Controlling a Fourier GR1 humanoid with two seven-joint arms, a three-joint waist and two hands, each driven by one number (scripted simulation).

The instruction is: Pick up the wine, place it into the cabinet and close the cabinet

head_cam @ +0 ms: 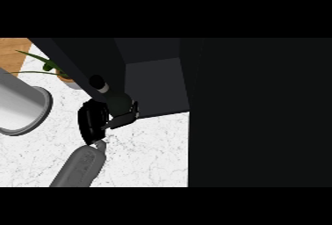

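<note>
Left hand curled round wine bottle, at open cabinet mouth. Placing step; nxt: push inside, release.

No text, label, brand or number can be read anywhere.

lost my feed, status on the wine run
Left hand shut on wine bottle; right hand not in view. Bottle at open cabinet front. Plant close by, left of bottle.
</note>
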